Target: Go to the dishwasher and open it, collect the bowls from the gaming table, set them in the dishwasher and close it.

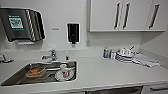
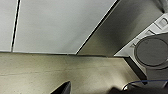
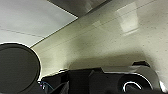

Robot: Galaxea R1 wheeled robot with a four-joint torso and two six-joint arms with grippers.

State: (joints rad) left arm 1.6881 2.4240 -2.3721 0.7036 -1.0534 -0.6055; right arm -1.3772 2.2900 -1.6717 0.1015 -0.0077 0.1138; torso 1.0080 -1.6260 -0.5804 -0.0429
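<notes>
Gripper tip; three cabinet handles

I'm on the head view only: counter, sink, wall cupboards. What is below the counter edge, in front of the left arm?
Observer: The left wrist view shows flat white cabinet doors, and beside them a brushed grey metal panel, probably the dishwasher front.
Operator: What is under them?
Observer: A pale speckled floor meets the foot of the doors and the panel.
Operator: And on the right wrist?
Observer: The same floor, with a bright patch of reflected light on it.
</notes>
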